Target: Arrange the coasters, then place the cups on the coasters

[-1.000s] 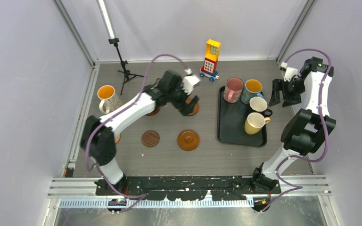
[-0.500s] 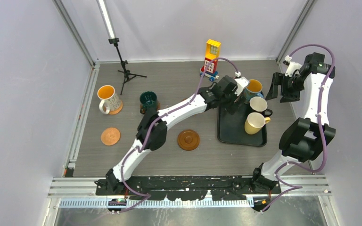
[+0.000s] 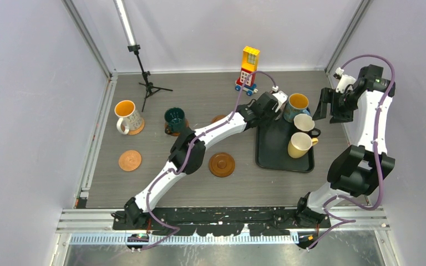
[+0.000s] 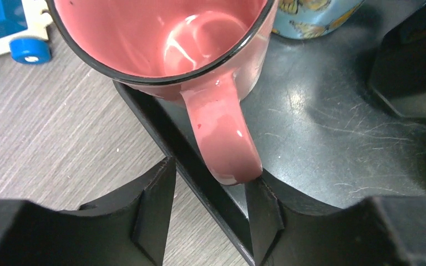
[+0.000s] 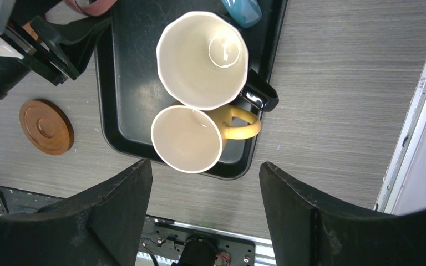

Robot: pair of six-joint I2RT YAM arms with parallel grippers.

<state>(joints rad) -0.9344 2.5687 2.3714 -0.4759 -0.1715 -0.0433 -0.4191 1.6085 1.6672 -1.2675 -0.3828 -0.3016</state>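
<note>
A: Left arm has swung away from the coasters at mid-frame and now reaches the upper left corner of the black rectangular tray (image 3: pixel 274 158). How do its fingers stand?

B: The left gripper (image 4: pixel 209 202) has its fingers apart, straddling the handle of the glossy pink ceramic mug (image 4: pixel 161 39) and the tray's rim. One finger touches the handle, the other stands clear of it.

A: And the right gripper (image 5: pixel 204 166)?

B: Fingers wide apart, holding nothing, above the cream mug with a black handle (image 5: pixel 202 58) and the pale yellow mug (image 5: pixel 186 138), which touch on the tray.

A: Coasters?

B: Left half of the top view. The white mug with orange inside (image 3: pixel 125 113) and the dark green mug (image 3: pixel 174 117) each sit on a round wooden coaster. An orange-brown wooden disc (image 3: pixel 129 160) and a darker ringed wooden disc (image 3: pixel 222 164) lie bare.
</note>
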